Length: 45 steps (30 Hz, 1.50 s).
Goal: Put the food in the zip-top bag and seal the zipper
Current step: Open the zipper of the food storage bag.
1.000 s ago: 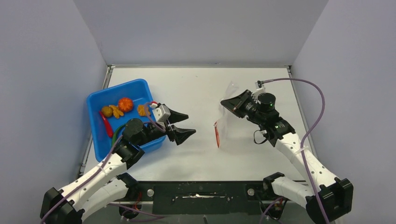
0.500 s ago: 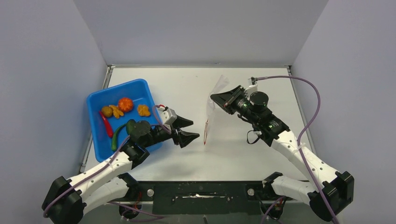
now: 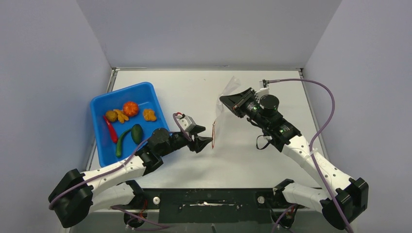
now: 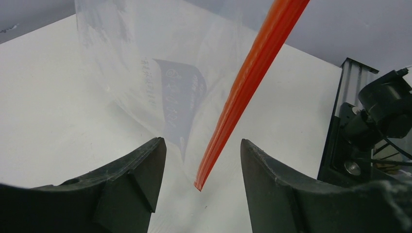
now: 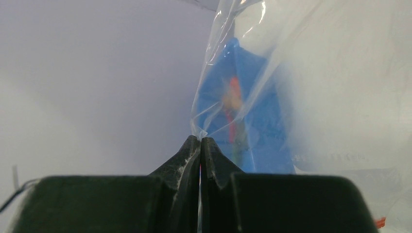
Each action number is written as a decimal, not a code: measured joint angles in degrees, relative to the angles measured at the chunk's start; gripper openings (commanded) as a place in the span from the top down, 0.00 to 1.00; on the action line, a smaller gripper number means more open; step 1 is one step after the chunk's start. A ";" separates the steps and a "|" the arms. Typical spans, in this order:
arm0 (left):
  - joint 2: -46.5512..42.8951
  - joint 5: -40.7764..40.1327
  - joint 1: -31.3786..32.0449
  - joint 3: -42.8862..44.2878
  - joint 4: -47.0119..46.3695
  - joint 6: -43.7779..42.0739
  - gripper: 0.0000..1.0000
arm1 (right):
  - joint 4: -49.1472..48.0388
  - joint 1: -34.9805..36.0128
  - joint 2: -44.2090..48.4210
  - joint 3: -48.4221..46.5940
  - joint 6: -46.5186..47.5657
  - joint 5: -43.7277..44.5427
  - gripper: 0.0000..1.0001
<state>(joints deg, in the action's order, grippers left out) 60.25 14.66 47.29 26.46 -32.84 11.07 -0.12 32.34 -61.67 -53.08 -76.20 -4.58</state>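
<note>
Clearly the zip-top bag (image 3: 229, 86) is off the table (image 3: 189, 87) near its middle, a little toward 3 o'clock, hanging so that its mouth can be got at from the side. The right gripper (image 3: 228, 101) has its fingers pressed together on a fold of the clear film at the bag's 12 o'clock end, and the rest of the pouch droops from that pinch. The zipper (image 3: 213, 135) hangs at the bag's 9 o'clock edge, its long axis running about 12 to 6 in the top view. In the left wrist view it slants from 1 o'clock down to 7 o'clock, free end lowest. The left gripper (image 3: 206, 141) is spread, one finger on each side of that low end and touching neither it nor the film, which looks like lining up to take the mouth edge. The food is not yet bagged: the orange fruit (image 3: 130, 108), yellow-brown lumps (image 3: 116, 115), chili (image 3: 111, 128) and green piece (image 3: 137, 132) lie in the blue tray (image 3: 121, 91) at the table's 9 o'clock side.
</note>
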 measured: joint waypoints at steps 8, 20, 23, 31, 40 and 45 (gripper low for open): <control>3.23 -7.15 4.00 0.00 -1.40 -4.22 0.47 | 0.15 0.00 0.02 0.00 -0.20 0.61 1.00; 5.25 -13.64 7.15 -0.07 -4.48 -9.53 0.57 | 0.28 0.00 0.13 0.00 -0.66 1.03 1.00; 4.98 -14.36 7.48 -0.74 -4.83 -10.34 0.64 | 0.46 0.02 0.37 0.00 -0.63 1.42 1.00; 3.56 -15.87 8.09 -2.36 -4.85 -11.96 0.62 | 0.66 0.02 0.37 0.00 -0.63 1.68 1.00; 2.86 -18.12 8.13 -2.36 -5.09 -12.90 0.55 | 0.63 0.39 -0.28 0.00 -0.79 1.77 1.00; 2.89 -19.39 8.13 -2.34 -5.11 -13.03 0.53 | 0.72 0.44 -1.22 0.00 -0.79 1.77 1.00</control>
<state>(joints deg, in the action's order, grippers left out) 63.13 -4.73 55.42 24.12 -37.95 -1.96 0.60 32.77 -62.89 -53.08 -76.99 -2.81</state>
